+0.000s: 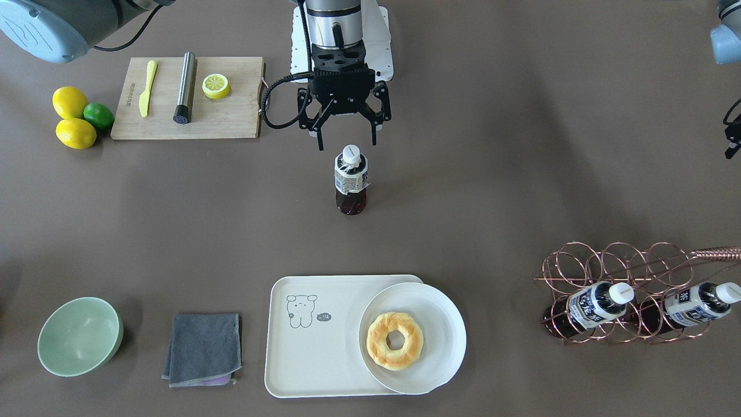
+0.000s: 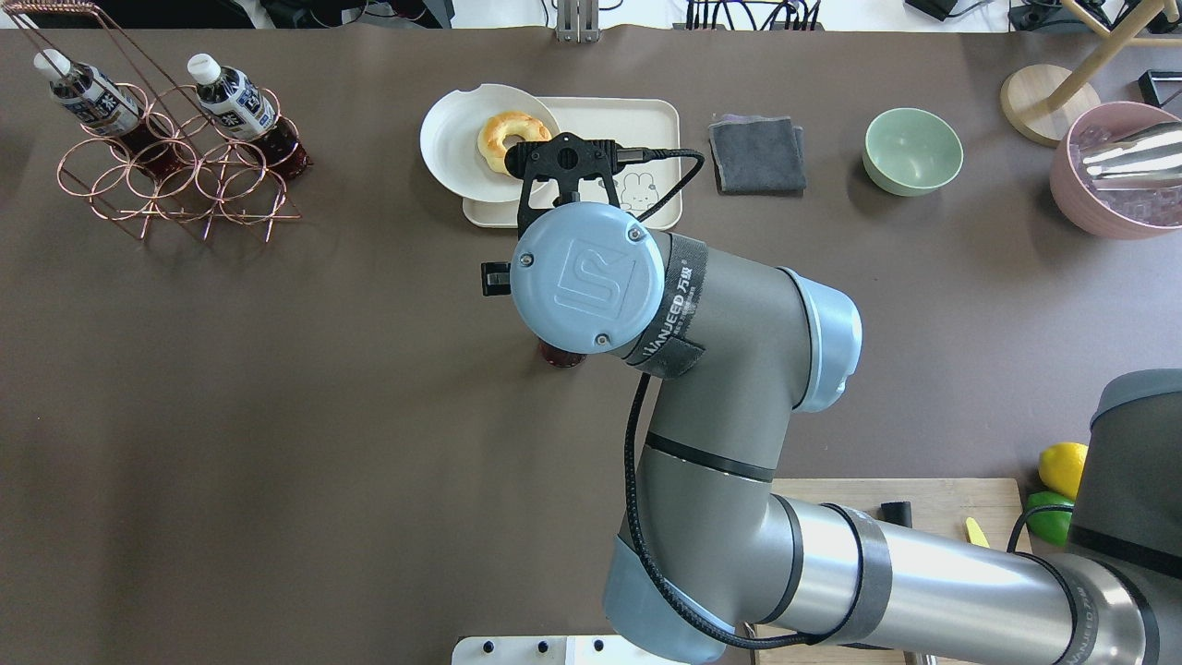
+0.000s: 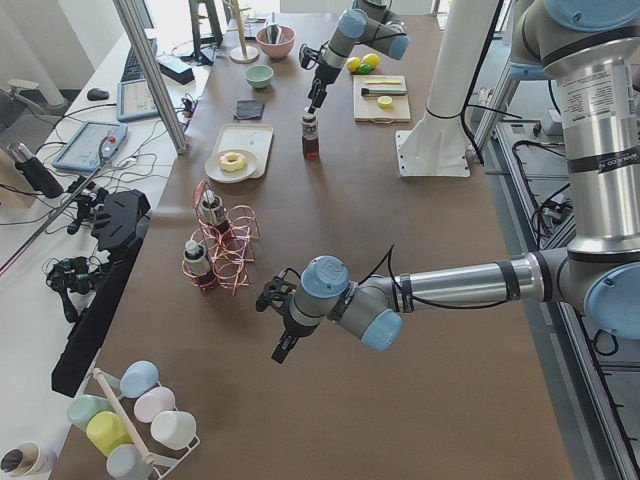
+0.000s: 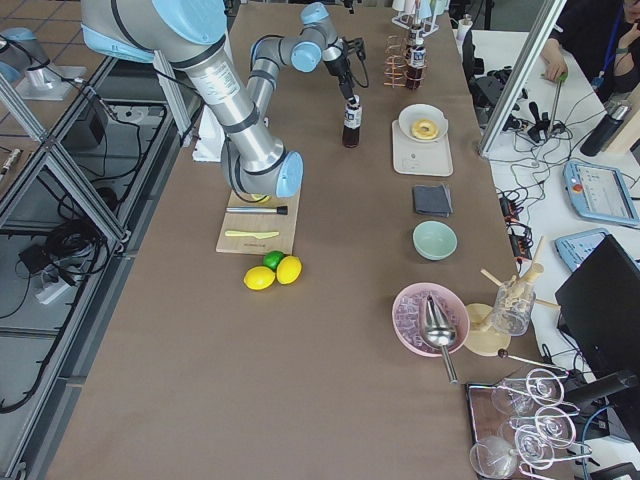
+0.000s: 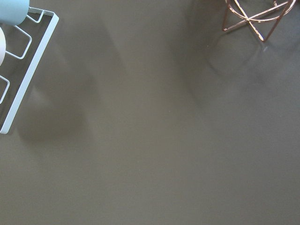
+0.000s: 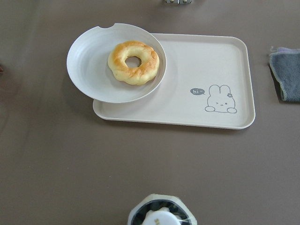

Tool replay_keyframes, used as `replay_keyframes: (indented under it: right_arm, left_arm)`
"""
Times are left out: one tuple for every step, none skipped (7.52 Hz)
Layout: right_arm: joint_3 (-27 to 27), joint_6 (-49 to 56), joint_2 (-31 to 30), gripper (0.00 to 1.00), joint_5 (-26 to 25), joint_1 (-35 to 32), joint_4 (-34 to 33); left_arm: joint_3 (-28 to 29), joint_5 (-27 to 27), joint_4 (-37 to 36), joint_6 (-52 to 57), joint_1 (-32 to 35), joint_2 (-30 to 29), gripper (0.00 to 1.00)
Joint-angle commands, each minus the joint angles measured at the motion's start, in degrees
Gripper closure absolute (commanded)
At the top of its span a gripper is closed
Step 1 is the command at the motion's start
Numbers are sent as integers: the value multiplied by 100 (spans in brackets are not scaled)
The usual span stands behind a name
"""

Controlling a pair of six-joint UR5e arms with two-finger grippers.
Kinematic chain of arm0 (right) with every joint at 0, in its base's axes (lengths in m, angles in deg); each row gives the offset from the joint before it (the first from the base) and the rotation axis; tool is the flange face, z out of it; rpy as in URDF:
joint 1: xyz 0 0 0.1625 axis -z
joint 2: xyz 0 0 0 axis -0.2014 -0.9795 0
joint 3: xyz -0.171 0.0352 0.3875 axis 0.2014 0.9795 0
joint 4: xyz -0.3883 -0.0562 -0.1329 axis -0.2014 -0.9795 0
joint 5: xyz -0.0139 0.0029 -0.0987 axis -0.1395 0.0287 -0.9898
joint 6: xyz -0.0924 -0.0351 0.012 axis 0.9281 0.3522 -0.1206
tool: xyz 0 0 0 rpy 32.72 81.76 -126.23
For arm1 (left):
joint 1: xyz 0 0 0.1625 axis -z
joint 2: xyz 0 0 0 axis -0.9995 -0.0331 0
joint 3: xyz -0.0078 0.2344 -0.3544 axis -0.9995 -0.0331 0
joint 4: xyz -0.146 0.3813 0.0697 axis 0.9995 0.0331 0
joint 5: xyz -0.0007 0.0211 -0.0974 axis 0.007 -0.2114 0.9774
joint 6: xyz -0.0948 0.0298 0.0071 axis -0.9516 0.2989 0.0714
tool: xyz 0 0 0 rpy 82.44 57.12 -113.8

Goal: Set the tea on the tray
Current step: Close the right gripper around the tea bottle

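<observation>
The tea bottle [image 1: 351, 179] stands upright on the brown table, apart from the cream tray [image 1: 312, 370]. My right gripper [image 1: 346, 145] is open and hangs just above the bottle's white cap, touching nothing. The cap shows at the bottom edge of the right wrist view [image 6: 161, 216], with the tray [image 6: 206, 61] beyond it. In the overhead view my right arm hides all of the bottle but its base [image 2: 561, 356]. My left gripper [image 3: 280, 345] hovers low over the table near the copper rack; it is open.
A white plate [image 1: 443, 315] with a donut [image 1: 395, 340] overlaps the tray's end. Two alike bottles stand in a copper rack [image 1: 637, 272]. A grey cloth [image 1: 202, 347] and green bowl [image 1: 78, 336] flank the tray. A cutting board [image 1: 231, 119] and lemons [image 1: 72, 119] sit near my base.
</observation>
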Motion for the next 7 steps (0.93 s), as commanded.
replay_keyframes:
  right_arm:
    - [108,26,21,10,-105,22,32]
    - [108,35,21,12,-105,22,32]
    - [108,35,21,14,-105,22,41]
    - [117,35,12,16,-105,22,41]
    - [126,44,12,20,-105,22,41]
    - [134,61,3,21,-96,22,41]
    - [152,61,3,21,-96,22,41]
  left_arm:
    - [-2,0,9,9,-8,0,0]
    - [-2,0,9,9,-8,0,0]
    - [-2,0,9,9,-8,0,0]
    - [6,18,9,9,0,0,0]
    - [6,79,9,18,-8,0,0]
    - [15,79,9,18,-8,0,0]
    - [24,79,9,18,-8,0,0]
